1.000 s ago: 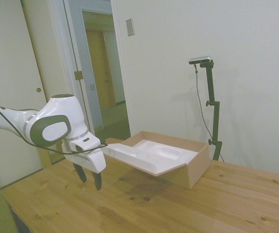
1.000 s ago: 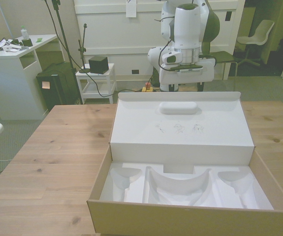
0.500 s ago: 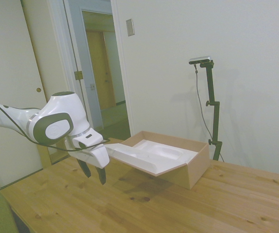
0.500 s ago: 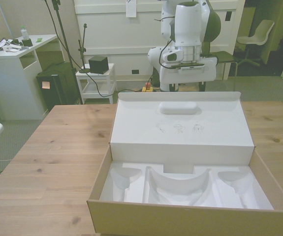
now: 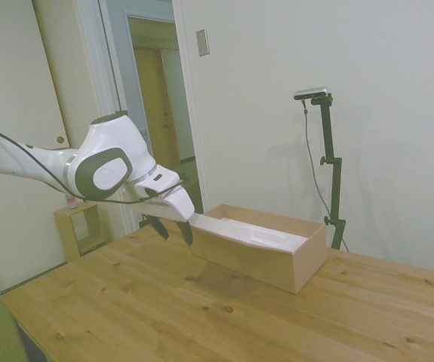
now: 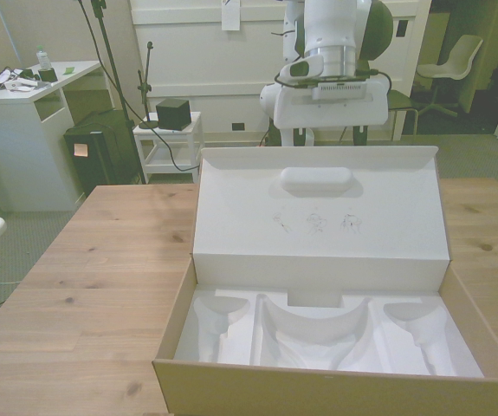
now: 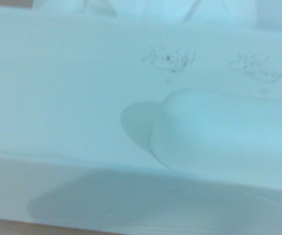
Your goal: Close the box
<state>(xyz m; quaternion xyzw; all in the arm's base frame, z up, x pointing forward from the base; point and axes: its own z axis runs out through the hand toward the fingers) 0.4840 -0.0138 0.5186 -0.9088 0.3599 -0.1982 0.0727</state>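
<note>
- Hand (image 5: 175, 229) hanging at the free far edge of the box (image 5: 273, 260) lid (image 6: 318, 212), fingers (image 5: 184, 231) pointing down and set wide apart, gripping nothing.
- Placed under or behind the lid's edge, apparently so the fingers or the hand's body can prop it from the underside; exact contact point hidden in both the side and front views.
- Lid tilted up from its hinge line, white inner face toward the tray, free edge raised beside the hand; not yet past upright, so likely to drop back open if released.
- Box resting on the bench (image 5: 164, 309) just ahead of the hand, long side across the reach, white moulded tray (image 6: 318, 334) open to view.
- Oval bump (image 6: 315, 179) near the lid's free edge, just below the hand in the front view; blurred but recognisable in the wrist view (image 7: 219, 132), with faint pencil-like marks (image 7: 170, 59) beside it.
- Judged stage: lid mid-lift, closing not yet done; next move probably needs a push up and over toward the tray.
- Risk, as a judgement: thin flap may slip off the fingers or flex instead of pivoting.
- Small wooden cube shelf (image 5: 81, 230) on the floor behind the hand, well apart, no part in the task.
</note>
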